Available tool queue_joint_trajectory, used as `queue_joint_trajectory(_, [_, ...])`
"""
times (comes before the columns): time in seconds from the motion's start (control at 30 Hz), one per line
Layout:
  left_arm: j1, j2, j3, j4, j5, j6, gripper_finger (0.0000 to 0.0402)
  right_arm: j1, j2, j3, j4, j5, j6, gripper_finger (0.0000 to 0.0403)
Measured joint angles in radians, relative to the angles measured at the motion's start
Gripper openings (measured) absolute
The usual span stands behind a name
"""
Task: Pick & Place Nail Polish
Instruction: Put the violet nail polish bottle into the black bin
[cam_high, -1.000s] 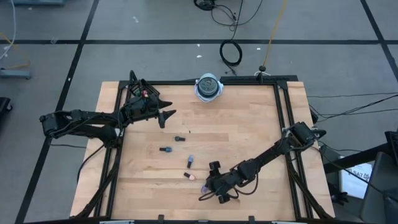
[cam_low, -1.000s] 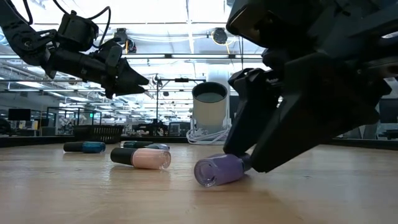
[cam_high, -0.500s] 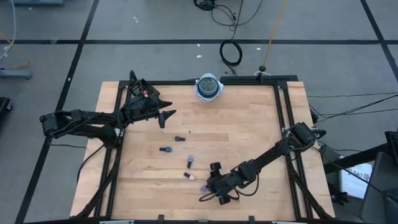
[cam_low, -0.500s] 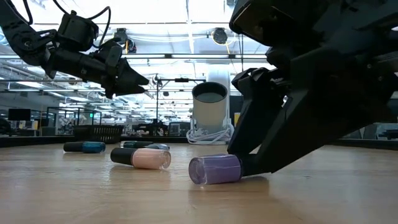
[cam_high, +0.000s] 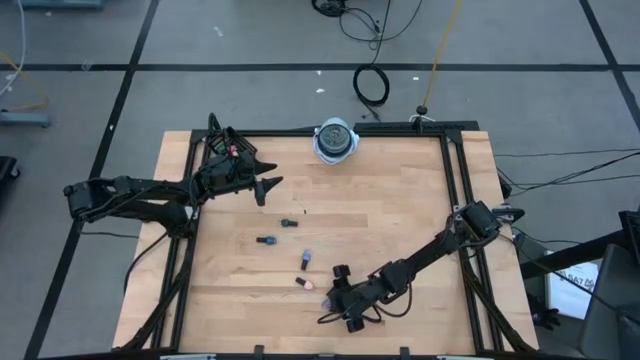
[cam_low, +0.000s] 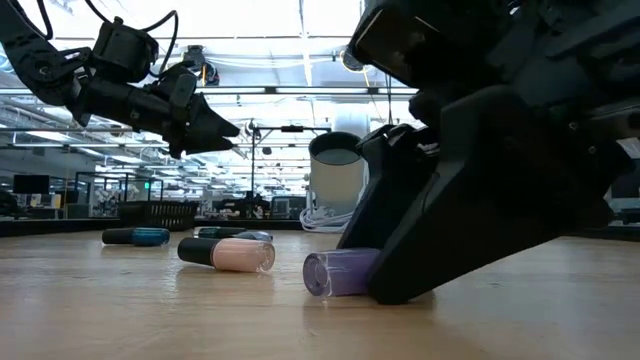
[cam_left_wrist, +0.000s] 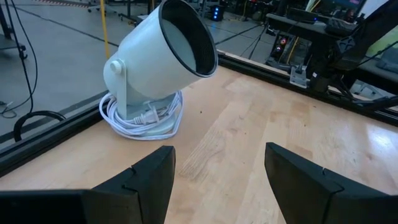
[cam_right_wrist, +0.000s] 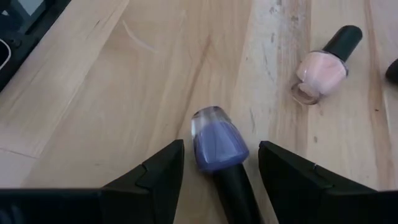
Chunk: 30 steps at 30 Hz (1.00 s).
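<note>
A purple nail polish bottle (cam_right_wrist: 217, 143) lies on its side near the table's front edge, dark cap (cam_right_wrist: 235, 190) toward my right wrist. My right gripper (cam_right_wrist: 221, 147) is open and low over it, one finger on each side of the bottle with a gap showing. In the low view the gripper (cam_low: 400, 285) hides the cap. A pink bottle (cam_right_wrist: 322, 70) lies just beyond, also on its side. My left gripper (cam_high: 270, 187) hangs open in the air over the far left of the table, with nothing between its fingers.
Three more small bottles (cam_high: 305, 260) (cam_high: 266, 241) (cam_high: 289, 223) lie in a loose line toward the table's middle. A white round lamp (cam_high: 336, 140) with a coiled cord sits at the far edge. Black rails frame the wooden table (cam_high: 400, 200).
My right gripper has sunk a little toward the table and now covers the purple bottle's cap end in the low view. The purple bottle has stayed on its side. My left arm has kept still.
</note>
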Motion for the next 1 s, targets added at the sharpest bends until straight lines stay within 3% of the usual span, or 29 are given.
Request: queue_joint_trajectory(1.0, [0.000, 0.000, 0.000, -0.003, 0.000, 0.000, 0.0244, 0.000, -0.005, 0.000, -0.101, -0.028, 0.052, 0.0196])
